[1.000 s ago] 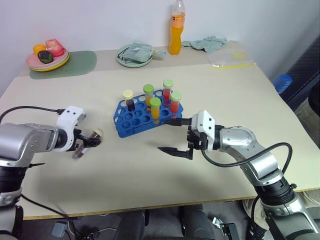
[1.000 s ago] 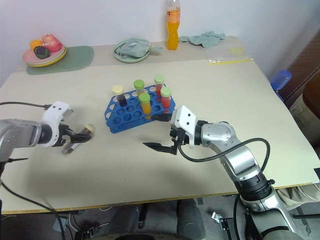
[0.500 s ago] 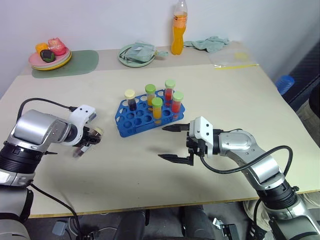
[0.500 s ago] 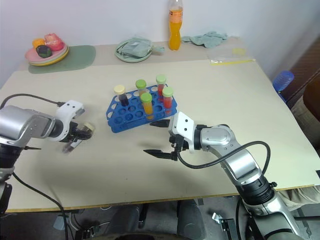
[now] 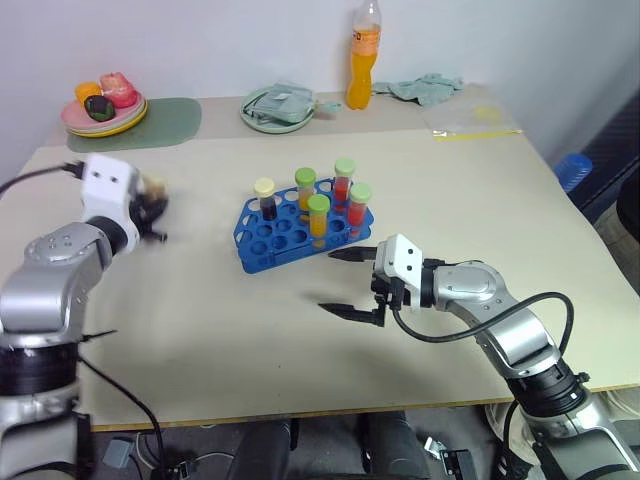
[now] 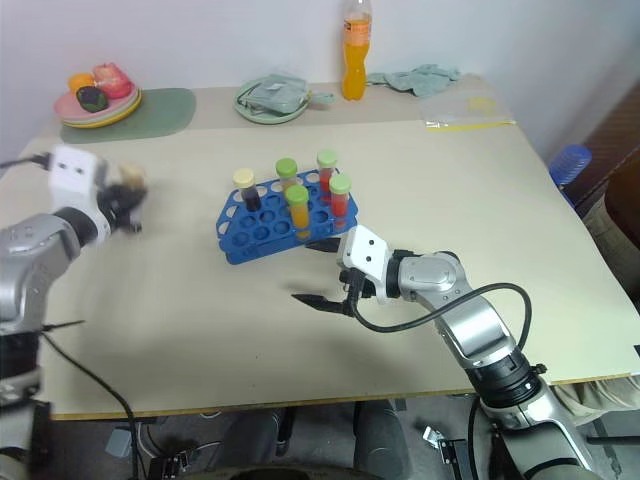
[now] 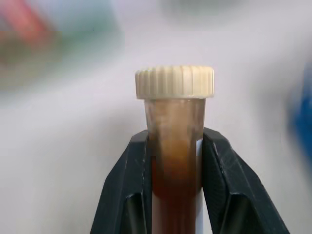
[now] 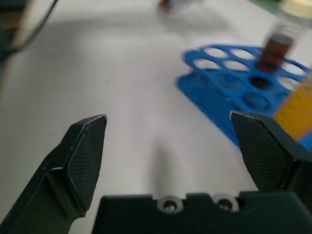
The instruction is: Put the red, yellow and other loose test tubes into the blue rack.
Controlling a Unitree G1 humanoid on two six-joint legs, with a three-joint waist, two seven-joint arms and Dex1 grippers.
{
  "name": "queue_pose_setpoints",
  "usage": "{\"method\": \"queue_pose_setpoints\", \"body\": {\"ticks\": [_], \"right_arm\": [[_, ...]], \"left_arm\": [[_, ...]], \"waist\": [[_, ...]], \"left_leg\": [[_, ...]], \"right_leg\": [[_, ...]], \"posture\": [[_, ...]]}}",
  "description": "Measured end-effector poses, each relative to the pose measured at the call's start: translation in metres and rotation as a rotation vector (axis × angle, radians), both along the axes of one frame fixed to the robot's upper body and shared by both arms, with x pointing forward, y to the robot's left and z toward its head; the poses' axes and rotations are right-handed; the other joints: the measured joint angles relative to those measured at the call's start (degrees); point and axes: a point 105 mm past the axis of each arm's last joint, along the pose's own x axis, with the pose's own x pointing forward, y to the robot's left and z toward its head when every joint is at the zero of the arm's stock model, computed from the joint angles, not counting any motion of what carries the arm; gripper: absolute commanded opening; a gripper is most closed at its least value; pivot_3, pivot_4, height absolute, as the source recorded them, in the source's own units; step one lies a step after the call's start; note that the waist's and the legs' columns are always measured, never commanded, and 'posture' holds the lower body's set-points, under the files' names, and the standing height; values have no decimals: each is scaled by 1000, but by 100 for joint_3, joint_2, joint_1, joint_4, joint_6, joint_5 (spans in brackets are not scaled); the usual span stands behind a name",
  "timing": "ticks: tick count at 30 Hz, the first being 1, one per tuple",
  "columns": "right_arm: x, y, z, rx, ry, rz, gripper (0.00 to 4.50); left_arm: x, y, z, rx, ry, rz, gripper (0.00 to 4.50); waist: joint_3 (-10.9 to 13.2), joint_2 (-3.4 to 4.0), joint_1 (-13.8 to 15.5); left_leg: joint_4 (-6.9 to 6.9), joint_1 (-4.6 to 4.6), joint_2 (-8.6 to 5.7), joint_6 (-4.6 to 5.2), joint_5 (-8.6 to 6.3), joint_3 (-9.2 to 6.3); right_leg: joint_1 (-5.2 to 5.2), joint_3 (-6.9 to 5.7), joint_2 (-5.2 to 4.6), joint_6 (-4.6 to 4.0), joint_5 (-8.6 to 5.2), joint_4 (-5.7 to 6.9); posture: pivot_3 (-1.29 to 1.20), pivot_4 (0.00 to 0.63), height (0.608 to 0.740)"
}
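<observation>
Blue plastic, the rack (image 5: 300, 222) sits near the middle of the beige table (image 5: 450, 190) with five capped tubes standing upright in its holes: one with a pale yellow cap and dark liquid (image 5: 265, 198), two orange-filled ones with green caps (image 5: 305, 188) (image 5: 318, 217), and two red-filled ones with green caps (image 5: 344, 179) (image 5: 359, 204). The left gripper (image 7: 175, 165) is clamped tight on a test tube with a cream ribbed cap (image 7: 174, 82) and brown liquid, its black fingers (image 7: 127, 185) pressed against both sides of the tube below the cap; from the head camera this hand is raised over the table's left part, well apart from the rack, and looks smeared, so the tube's tilt is hard to judge. The right gripper (image 5: 344, 283) hovers just beside the rack's near right corner, jaws spread wide with nothing between them.
</observation>
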Motion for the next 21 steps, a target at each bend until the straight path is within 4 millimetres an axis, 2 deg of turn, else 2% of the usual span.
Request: {"method": "queue_pose_setpoints", "body": {"ticks": [1,3,6,8,10,13,16,21], "right_arm": [[3,-2,-3,-2,-3,-24,4500],[6,-6,-10,-6,4,-55,4500],[10,-7,-16,4,13,-90,4500],[11,-5,-17,10,10,-93,4500],[11,-6,-18,8,0,-98,4500],[11,-7,-20,7,0,-110,4500],[12,-7,-20,7,-3,-117,4500],[11,-9,-24,6,9,-128,4500]], "left_arm": [[-7,-9,9,-14,-90,-17,773],[-15,-30,11,-20,-177,-68,773],[-20,-89,-3,-77,-270,-189,773],[-21,-117,-8,-117,-312,-218,773],[-21,-142,-14,-87,-354,-239,773],[-18,-159,-37,-74,-331,-229,773],[-15,-164,-56,-64,-273,-215,773],[-17,-167,-59,-45,-272,-219,773]], "waist": [[-1,1,3],[-1,2,20],[0,-1,90],[-1,-1,98],[-2,0,97],[-4,3,60],[-4,3,57],[-5,5,76]], "left_leg": [[0,1,-4,3,-2,4],[1,3,-7,11,-6,16],[7,4,-8,21,-12,24],[10,6,-16,22,-12,27],[8,8,-19,22,-12,30],[4,14,-17,26,-14,33],[5,13,-16,26,-14,32],[7,14,-17,27,-15,31]], "right_leg": [[2,2,-4,1,0,0],[4,3,-4,2,0,0],[9,2,1,3,2,4],[10,3,3,4,2,7],[11,3,4,4,2,7],[10,7,8,4,2,9],[9,6,11,4,2,10],[13,6,10,4,2,9]], "posture": [[0,150,740],[0,150,740],[0,150,740],[0,150,740],[0,150,740],[0,150,740],[0,150,740],[0,150,740]]}}
